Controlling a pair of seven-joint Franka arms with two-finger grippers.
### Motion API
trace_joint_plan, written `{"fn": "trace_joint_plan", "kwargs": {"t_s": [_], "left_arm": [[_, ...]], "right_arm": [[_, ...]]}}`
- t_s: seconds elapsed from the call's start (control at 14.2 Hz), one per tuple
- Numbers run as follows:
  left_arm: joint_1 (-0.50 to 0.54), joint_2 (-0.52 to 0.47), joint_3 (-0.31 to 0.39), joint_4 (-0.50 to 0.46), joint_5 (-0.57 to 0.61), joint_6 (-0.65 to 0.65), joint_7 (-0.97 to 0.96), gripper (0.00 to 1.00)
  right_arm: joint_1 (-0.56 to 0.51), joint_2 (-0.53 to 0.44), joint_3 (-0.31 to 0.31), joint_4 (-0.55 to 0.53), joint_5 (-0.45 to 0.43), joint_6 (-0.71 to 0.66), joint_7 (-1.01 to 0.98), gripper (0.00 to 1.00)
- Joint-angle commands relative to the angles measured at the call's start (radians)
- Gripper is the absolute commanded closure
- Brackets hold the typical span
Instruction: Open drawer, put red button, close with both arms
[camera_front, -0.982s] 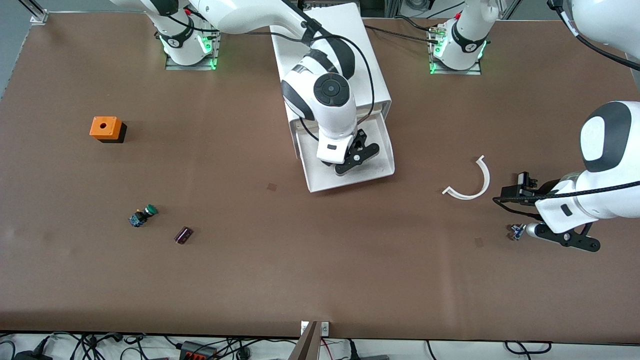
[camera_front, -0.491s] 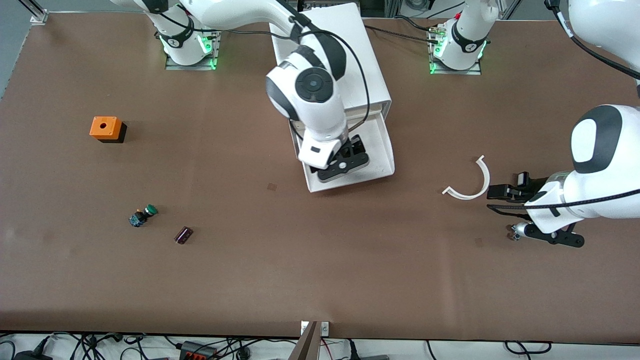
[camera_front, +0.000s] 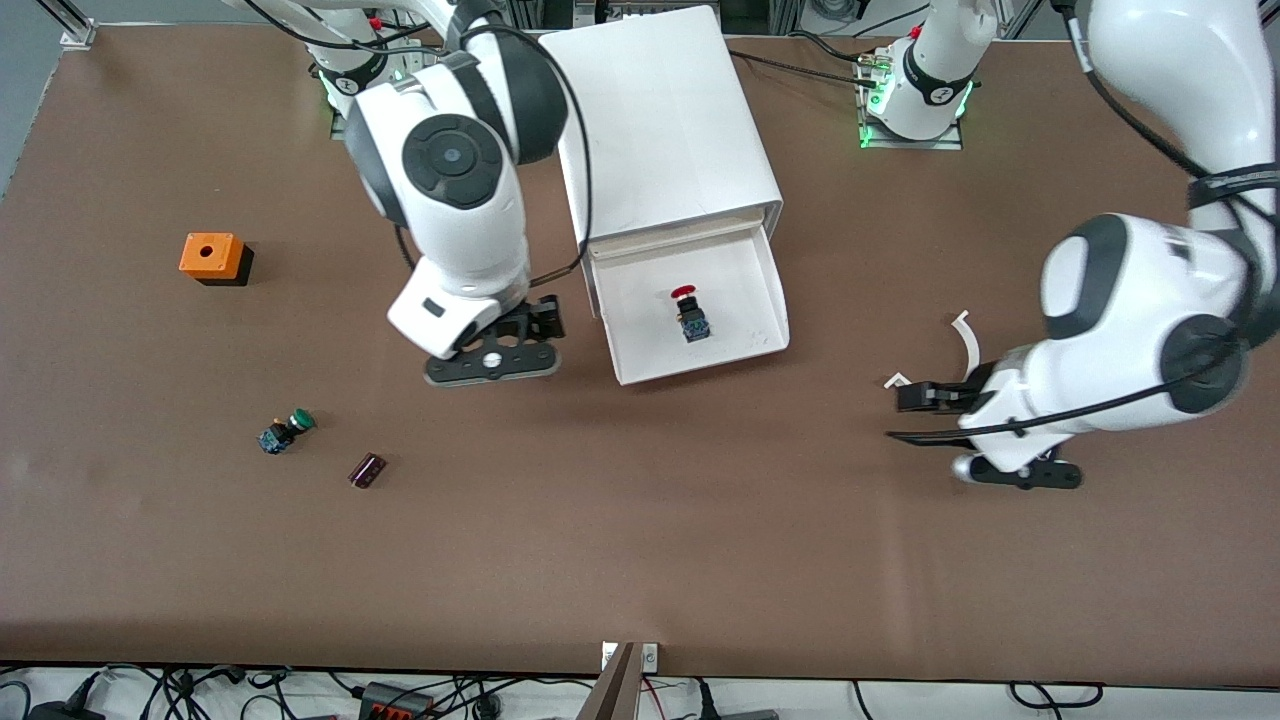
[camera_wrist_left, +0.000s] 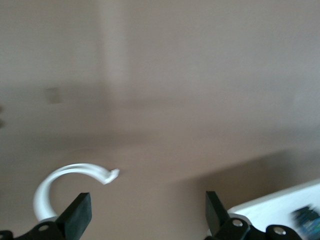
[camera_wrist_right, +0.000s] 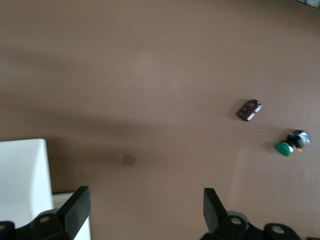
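An orange cube with a hole (camera_front: 210, 256) sits toward the right arm's end of the tabletop, well in from that edge. Nearer the front camera lie a green-capped button (camera_front: 285, 431) and, just beside it, a small dark block (camera_front: 367, 469). The right gripper (camera_front: 490, 365) hangs over bare tabletop beside the pulled-out drawer (camera_front: 770, 300), its fingers (camera_wrist_right: 75, 207) spread wide and holding nothing; its wrist view shows the drawer's white corner, the green button and the dark block farther off. The white cabinet (camera_front: 665, 120) stands at the middle of the edge where the robots' bases are, and its top drawer is drawn out toward the front camera. The red button (camera_front: 690, 312) lies in that drawer, about the middle of its floor, red cap pointing toward the cabinet. Toward the left arm's end lies a curved white plastic strip (camera_front: 968, 335), partly covered by the left arm. The left gripper (camera_front: 1015, 470) hangs high over the tabletop just beside that strip, fingers (camera_wrist_left: 77, 212) spread and empty.
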Motion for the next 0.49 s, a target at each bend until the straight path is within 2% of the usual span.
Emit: {"fn": "trace_joint_plan", "kwargs": {"t_s": [0.0, 0.14, 0.28, 0.42], "left_arm": [[-0.08, 0.006, -0.003, -0.048, -0.002, 0.121, -0.095, 0.0], [-0.129, 0.043, -0.005, -0.049, 0.0, 0.211, -0.196, 0.0], [-0.178, 0.08, -0.005, -0.049, 0.0, 0.293, -0.29, 0.0], [-0.218, 0.121, -0.006, -0.051, -0.006, 0.379, -0.31, 0.0]], "right_arm": [[-0.059, -0.076, 0.004, -0.129, -0.015, 0.014, -0.103, 0.0], [-0.124, -0.082, 0.006, -0.132, -0.009, 0.011, -0.233, 0.0], [-0.179, -0.092, 0.007, -0.132, 0.016, 0.005, -0.258, 0.0], [-0.251, -0.099, 0.004, -0.129, 0.114, -0.001, -0.257, 0.0]]}}
